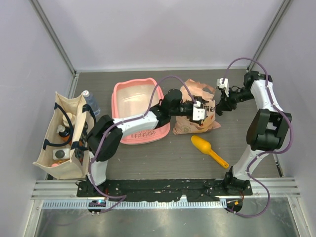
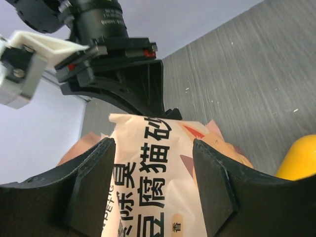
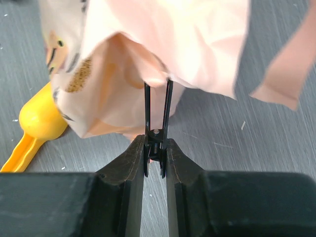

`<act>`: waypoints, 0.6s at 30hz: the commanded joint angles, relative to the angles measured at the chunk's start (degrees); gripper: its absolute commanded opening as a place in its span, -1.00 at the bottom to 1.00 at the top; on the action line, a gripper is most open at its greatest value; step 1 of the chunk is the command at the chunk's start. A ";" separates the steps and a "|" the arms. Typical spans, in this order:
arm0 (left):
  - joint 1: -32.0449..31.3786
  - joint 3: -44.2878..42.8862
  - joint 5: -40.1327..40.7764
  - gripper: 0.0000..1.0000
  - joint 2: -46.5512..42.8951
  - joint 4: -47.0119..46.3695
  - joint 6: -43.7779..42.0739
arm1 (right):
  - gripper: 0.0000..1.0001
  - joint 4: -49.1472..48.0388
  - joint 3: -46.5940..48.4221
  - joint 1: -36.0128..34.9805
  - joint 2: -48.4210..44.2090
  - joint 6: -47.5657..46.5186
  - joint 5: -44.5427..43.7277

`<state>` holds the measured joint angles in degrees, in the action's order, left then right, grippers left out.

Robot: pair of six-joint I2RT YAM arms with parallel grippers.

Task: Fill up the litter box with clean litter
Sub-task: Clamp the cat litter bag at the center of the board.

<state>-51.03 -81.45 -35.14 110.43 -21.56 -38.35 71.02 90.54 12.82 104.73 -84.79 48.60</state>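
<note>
We see both arms meeting over the peach litter bag, which lies on the table just right of the pink litter box. The box sits at the far left-centre of the table and its pale floor looks bare. No loose litter shows in any view, so we judge it to be inside the bag. The right gripper is clamped on small black scissors, whose open blades are at the bag's crumpled edge. The left gripper stands apart, with one finger on either side of the printed face of the bag, and we cannot see the pads pressing it. The yellow scoop lies near the bag, toward the arms. As we read it, the step in hand is opening the bag by cutting it with the scissors. To do that well, the left gripper should close firmly on the bag's body first, low enough to anchor it. The right gripper should then squeeze the scissors fully to close the blades and cut on across the bag's top. A sideways tug risks tearing the film or tipping the bag's mouth toward the table rather than the box.
</note>
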 commanded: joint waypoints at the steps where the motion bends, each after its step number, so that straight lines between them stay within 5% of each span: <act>1: -0.65 -3.01 0.94 0.35 2.94 -4.54 -6.91 | -0.97 7.55 -0.53 -0.51 -3.21 -8.80 0.19; 18: -2.06 -9.06 4.72 0.29 6.20 5.64 -11.13 | -0.97 15.46 -3.79 0.80 -9.36 -18.73 -3.24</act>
<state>-52.88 -86.02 -30.85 115.59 -19.55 -47.83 75.99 87.50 13.17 98.94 -99.22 46.19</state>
